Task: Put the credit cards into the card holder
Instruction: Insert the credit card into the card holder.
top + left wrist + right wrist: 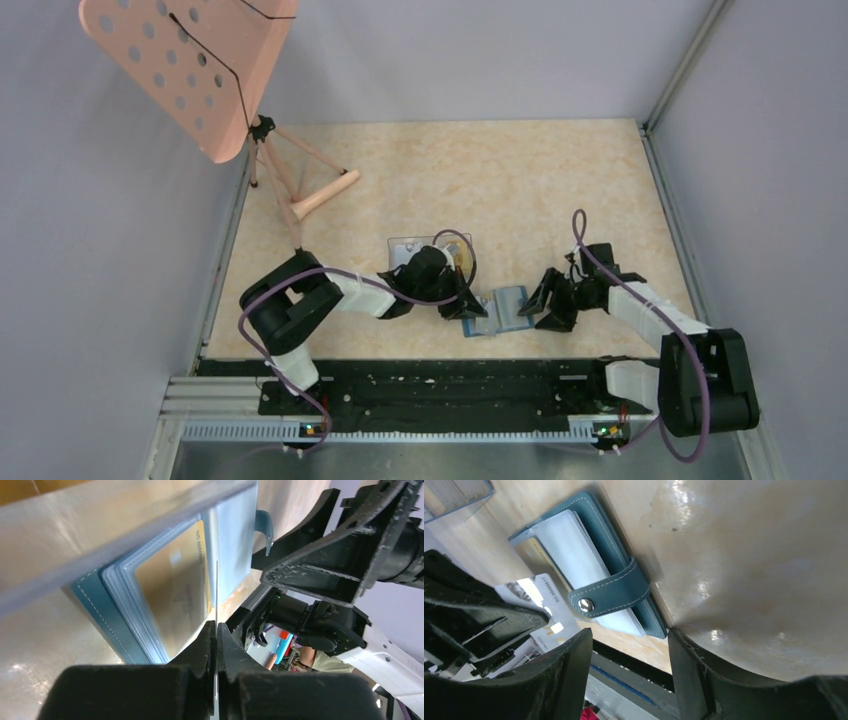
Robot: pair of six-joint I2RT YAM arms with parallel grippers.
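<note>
From above, the wallet [505, 308] lies open on the tabletop [520, 190], near its front edge, with the left claw [470, 303] touching its left side and the right claw [538, 305] just beside its right side. A clear box [410, 247] sits behind and to the left of the wallet, and a pink stand [190, 70] is well apart from it at the far left corner. In the left wrist view, the left claw [216, 625] is pinched tight on a thin card [216, 595] (seen edge-on, so only a pale line shows) whose far end is over the wallet [100, 610]. A gold card [172, 595] is already in one of the wallet's clear pockets. In the right wrist view, the right claw [629, 640] is spread wide with nothing between its fingers, poised just beside the wallet [609, 535]. The tab [611, 591] folds over the clear pockets, and the whitish card [546, 612] juts from the left claw [524, 622] beside the wallet.
</note>
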